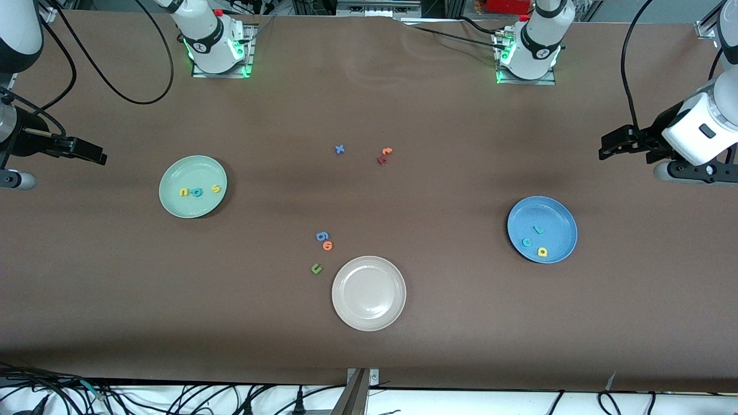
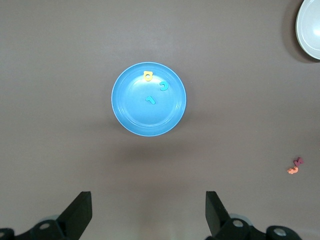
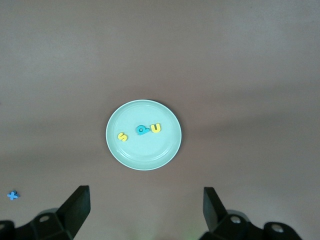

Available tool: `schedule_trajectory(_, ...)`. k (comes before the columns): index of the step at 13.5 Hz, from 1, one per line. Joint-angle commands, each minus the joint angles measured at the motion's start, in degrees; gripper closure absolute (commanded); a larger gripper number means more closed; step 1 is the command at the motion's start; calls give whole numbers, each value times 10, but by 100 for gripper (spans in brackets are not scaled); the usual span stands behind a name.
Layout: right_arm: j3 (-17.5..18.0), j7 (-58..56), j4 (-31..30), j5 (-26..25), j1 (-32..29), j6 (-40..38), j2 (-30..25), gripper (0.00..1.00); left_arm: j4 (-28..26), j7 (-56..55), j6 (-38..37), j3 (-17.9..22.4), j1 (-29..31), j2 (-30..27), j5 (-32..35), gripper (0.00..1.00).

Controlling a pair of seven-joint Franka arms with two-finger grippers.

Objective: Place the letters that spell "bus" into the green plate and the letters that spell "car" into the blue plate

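At the right arm's end of the brown table, the right gripper hangs in the air, jaws wide apart and holding nothing; its arm waits. The round pale mint-green plate lies near it on the table. In it sit a small yellow foam "u", a teal foam "b" touching it, and a yellow foam "s" a little apart. The right wrist view looks straight down on this plate and shows the two dark fingers spread at the frame's edge, which the front view does not make plain.

Mid-table lie a blue foam "x" and an orange and dark-red pair of letters. Nearer the front camera are a blue 6-like piece, an orange "o" touching it, a dark green "u", and a round beige-white plate.

Toward the left arm's end lies the round medium-blue plate, holding a teal hook-shaped "r", a teal "c" and a yellow "a", all apart. The left gripper hangs in the air near this plate, jaws apart and empty, its arm waiting. Only the left wrist view shows its spread fingers.
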Motion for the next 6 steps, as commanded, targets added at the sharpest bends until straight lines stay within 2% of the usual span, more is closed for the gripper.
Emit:
schedule_trajectory(1,7,-1,-8,-5,-4,5,-10,0,20,-5,-14,5,-9,10,27,0)
schedule_trajectory(6,7,-1,-7,-3,-4,3,-7,0,32,-3,-23,5,-7,17,40,0)
